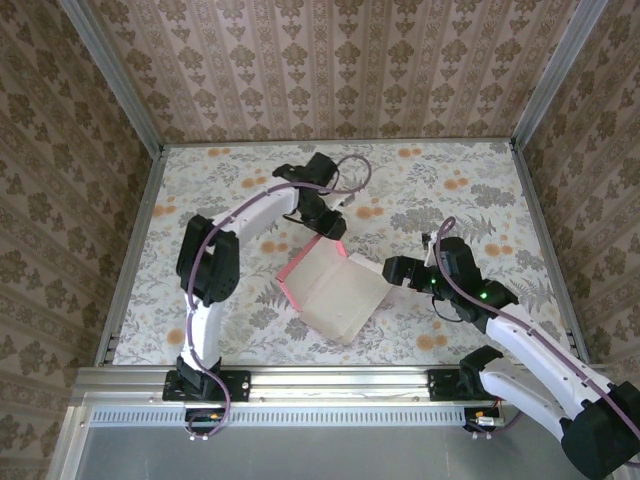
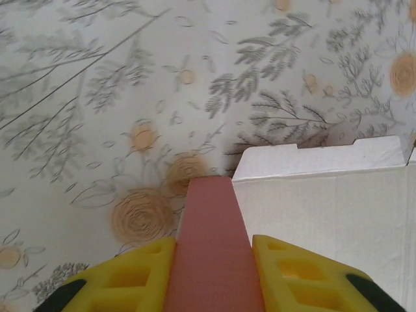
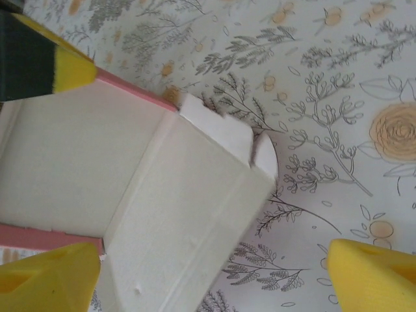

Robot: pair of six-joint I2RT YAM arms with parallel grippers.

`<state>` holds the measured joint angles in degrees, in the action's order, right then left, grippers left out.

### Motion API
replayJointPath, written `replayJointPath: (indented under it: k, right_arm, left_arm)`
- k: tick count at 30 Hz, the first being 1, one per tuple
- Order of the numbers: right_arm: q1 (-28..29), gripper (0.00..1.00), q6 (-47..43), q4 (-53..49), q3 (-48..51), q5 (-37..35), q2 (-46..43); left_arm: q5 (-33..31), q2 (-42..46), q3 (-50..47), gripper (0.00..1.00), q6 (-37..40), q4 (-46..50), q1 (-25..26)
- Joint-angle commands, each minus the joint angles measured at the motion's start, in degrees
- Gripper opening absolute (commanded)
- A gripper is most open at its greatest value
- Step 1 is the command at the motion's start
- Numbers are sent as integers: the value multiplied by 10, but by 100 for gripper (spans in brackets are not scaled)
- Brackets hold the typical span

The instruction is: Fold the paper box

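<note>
The paper box (image 1: 335, 290) lies opened out at the table's middle, pale inside facing up, with a salmon-pink edge along its left and far sides. My left gripper (image 1: 336, 238) sits at the box's far corner, shut on a raised pink flap (image 2: 211, 221) that stands between its yellow fingers (image 2: 130, 279). Beside the flap lies the white inner panel (image 2: 325, 214). My right gripper (image 1: 388, 270) is at the box's right edge and stands open. A white side panel (image 3: 188, 214) reaches between its spread fingertips (image 3: 45, 279), close to the left one.
A floral cloth (image 1: 460, 200) covers the table, and patterned walls (image 1: 330, 60) enclose it on three sides. A metal rail (image 1: 330, 378) runs along the near edge, with both arm bases behind it. The left gripper's yellow fingertip (image 3: 68, 68) shows in the right wrist view.
</note>
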<state>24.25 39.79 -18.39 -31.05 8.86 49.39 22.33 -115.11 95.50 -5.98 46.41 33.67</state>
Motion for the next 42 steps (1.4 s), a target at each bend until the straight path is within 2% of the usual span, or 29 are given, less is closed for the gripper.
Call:
replayJointPath:
  k: [1,7,13,19,24,29,32,34,39,42]
  right_arm:
    - [5,90,40,17,5,14,13]
    - [31,87,42,72,-2,37,75]
    - [69,75,30,106,-31,43,136]
    - [82,50,20,109,-55,35,163]
    - [83,25,-22,50,-97,21,174]
    - [81,10,-83,-32,-157,10,195]
    - [80,4,-132,-89,-201,8,219]
    - [81,2,-163,-120,-230,4,233]
    - [80,1,-235,-211,-295,-4,262]
    - [81,0,-277,-246,-330,-4,280]
  left_arm:
    - [36,34,-60,29,-83,-73,-32]
    - [76,74,-165,29,-164,-180,-72]
    - [88,99,-236,30,-213,-248,-98]
    - [96,121,-301,30,-259,-318,-107]
    - [123,141,-353,31,-298,-399,-114]
    - [175,168,-406,38,-323,-498,-130]
    - [204,191,-425,48,-292,-525,-144]
    - [215,208,-426,54,-249,-507,-157]
    - [233,256,-403,63,-90,-404,-175]
    - [254,262,-376,66,-23,-350,-172]
